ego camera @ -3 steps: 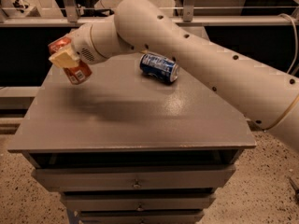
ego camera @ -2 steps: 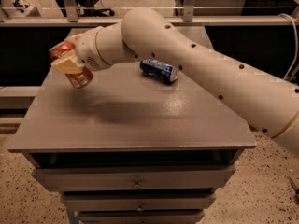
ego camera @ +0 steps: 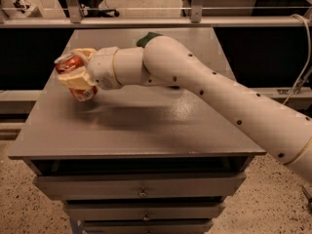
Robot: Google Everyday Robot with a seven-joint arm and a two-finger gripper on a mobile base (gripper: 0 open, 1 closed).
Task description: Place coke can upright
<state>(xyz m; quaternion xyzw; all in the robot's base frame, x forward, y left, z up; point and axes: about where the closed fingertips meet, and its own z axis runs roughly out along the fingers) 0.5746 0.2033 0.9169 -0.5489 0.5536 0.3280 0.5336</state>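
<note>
The coke can [ego camera: 74, 77] is red-orange with a silver top. It sits in my gripper [ego camera: 78, 70] over the left part of the grey table top [ego camera: 146, 121]. The can is nearly upright, its top leaning a little to the left, and its base is just above or at the table surface. My cream fingers [ego camera: 75, 81] are opening around the can's middle. The white arm reaches in from the right and crosses the table. The blue can is hidden behind my arm.
A green object [ego camera: 147, 37] peeks out behind my arm at the table's back. The table stands on a drawer cabinet [ego camera: 141, 191]. A metal rail [ego camera: 146, 21] runs behind the table. The left table edge is close to the can.
My arm has swung lower and across the table, covering the blue can. The coke can has turned from tilted to nearly upright and come down toward the table surface.
</note>
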